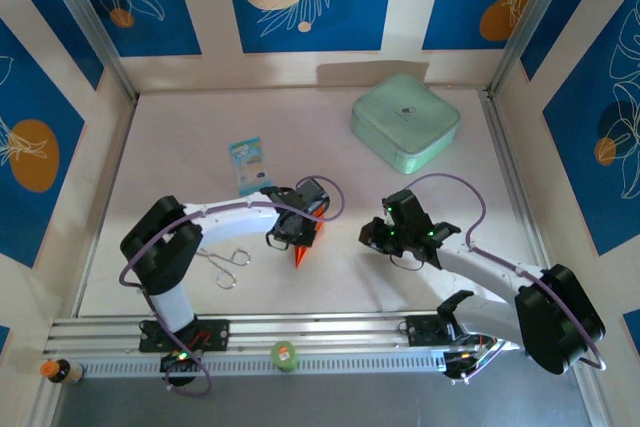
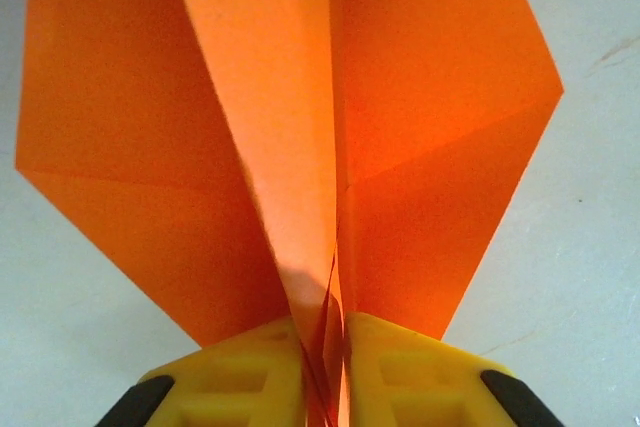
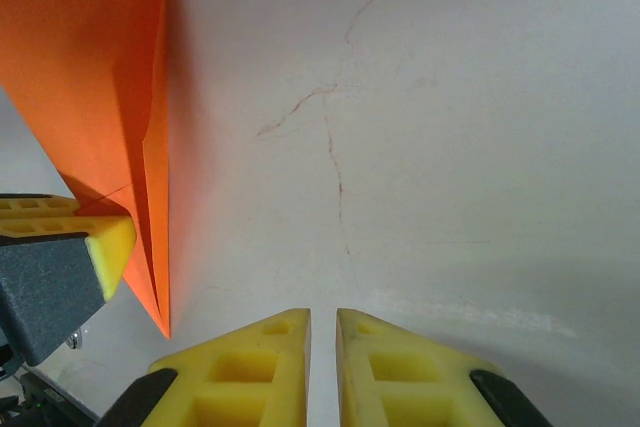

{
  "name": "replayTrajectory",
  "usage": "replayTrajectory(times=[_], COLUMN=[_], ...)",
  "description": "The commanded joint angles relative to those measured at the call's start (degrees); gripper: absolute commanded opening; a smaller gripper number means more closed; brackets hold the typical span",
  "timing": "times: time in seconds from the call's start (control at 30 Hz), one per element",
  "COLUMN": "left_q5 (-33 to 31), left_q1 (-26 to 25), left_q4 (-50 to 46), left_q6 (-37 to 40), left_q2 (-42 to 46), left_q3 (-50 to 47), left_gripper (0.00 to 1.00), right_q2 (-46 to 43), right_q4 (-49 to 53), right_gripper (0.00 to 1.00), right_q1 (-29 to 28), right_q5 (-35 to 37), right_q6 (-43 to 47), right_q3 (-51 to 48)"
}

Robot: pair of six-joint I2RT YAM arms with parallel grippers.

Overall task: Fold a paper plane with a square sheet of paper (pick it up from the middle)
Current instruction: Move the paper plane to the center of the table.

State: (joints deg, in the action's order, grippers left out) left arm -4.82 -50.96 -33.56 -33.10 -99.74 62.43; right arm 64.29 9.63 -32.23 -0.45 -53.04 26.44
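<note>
Overhead: my left gripper (image 1: 298, 232) sits mid-table on the paper plane (image 1: 300, 258), a narrow pointed dart of bright orange paper, nose toward my bases. My right gripper (image 1: 375, 237) stands near, to its right. A square mint-green box (image 1: 405, 122) lies far right, and a small blue-and-white packet (image 1: 247, 165) beyond the plane.

Left wrist: my yellow pads (image 2: 240, 372) are clamped on the plane's centre fold, wings spread above the white table (image 2: 590, 247).

Right wrist: my yellow fingers (image 3: 250, 372) are nearly together with nothing between them. The plane is at left, apart from them.
</note>
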Motion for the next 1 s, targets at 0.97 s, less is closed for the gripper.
replayTrajectory(times=[0.97], left_q5=[-5.52], left_q1=[-2.64], left_q4=[-5.05], left_q6=[-3.14], left_q2=[-7.02], left_q3=[3.91], left_gripper=[0.26], right_q2=[-2.41], right_q4=[0.83], right_gripper=[0.15], right_q1=[0.24], right_q5=[-2.44], right_q6=[-0.02], right_q3=[-1.35])
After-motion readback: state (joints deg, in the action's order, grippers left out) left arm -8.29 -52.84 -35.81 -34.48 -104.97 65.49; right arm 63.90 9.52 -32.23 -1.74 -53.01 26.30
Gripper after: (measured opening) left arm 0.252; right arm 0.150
